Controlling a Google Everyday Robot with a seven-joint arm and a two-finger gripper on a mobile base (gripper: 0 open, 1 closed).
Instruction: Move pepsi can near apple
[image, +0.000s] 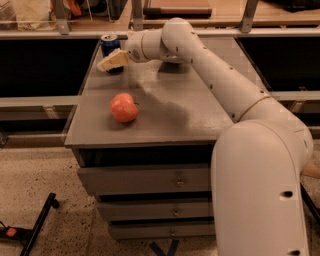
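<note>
Our gripper (111, 61) is at the far left corner of the table (200, 117). It is a pale, cream-coloured piece with a blunt wedge shape. It sits right in front of the pepsi can (109, 42) and hides the lower part of the can. We cannot tell how wide it is open. It does not have hold of the can and is only beside it.

The pepsi can stands upright in that far left corner. It is a small round tube, dark blue on the side, with a shiny silver top.

The apple (124, 107) lies on the left side of the table, nearer the front edge. It is round, smooth and orange-red. It is apart from the can and the gripper, with bare table between them.

The table top is flat, grey and a little shiny. Under its front edge are grey drawers (145, 181) with small knobs. Our arm (220, 80) is thick, white and smooth, made of rounded tubes. It reaches from the front right across the table to the far left corner. The floor (35, 180) is pale and speckled.
</note>
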